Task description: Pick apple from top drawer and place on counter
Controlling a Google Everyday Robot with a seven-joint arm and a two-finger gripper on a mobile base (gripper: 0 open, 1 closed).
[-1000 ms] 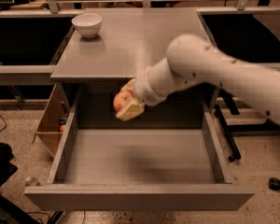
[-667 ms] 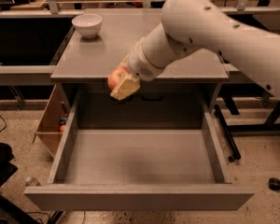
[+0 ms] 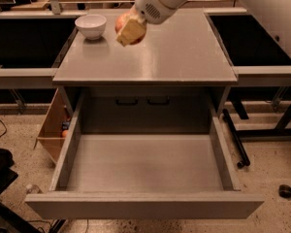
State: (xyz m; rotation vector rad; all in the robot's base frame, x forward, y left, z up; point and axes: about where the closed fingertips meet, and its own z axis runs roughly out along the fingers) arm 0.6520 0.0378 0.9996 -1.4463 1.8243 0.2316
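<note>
Apple (image 3: 121,21) carried from over top drawer (image 3: 145,206) to above counter (image 3: 184,52), clamped in jaws of gripper (image 3: 131,30)

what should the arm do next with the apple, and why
Probably lower the tool straight down until the apple rests on the counter. The tool grips the apple over the counter, beside the white bowl but apart from it, with bare surface beneath. The top drawer stands open and holds nothing.

The apple (image 3: 120,21), clamped in the gripper (image 3: 131,31), has been carried from above the top drawer (image 3: 145,205), past the front edge of the counter (image 3: 184,57), toward its rear left corner.
</note>
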